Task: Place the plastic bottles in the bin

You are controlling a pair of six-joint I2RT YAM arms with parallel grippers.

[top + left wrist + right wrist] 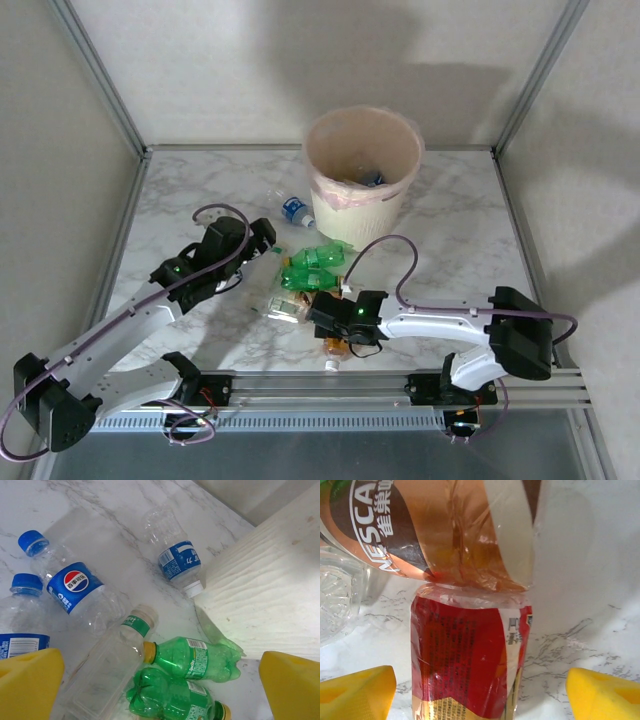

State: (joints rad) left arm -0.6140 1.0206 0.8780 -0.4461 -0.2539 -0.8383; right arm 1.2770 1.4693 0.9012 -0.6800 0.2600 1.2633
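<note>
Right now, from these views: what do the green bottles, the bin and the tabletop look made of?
Green bottles: thin glossy translucent plastic by the look; walls crumpled.
Bin: probably matte moulded plastic, pale beige; a thin pinkish film liner is folded over its rim.
Tabletop: white with grey veining; stone or laminate, cannot tell.

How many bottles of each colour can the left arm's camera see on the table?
Clear bottles with blue labels: 3
Green bottles: 2
Clear bottle with a green neck band: 1
Total: 6
</note>
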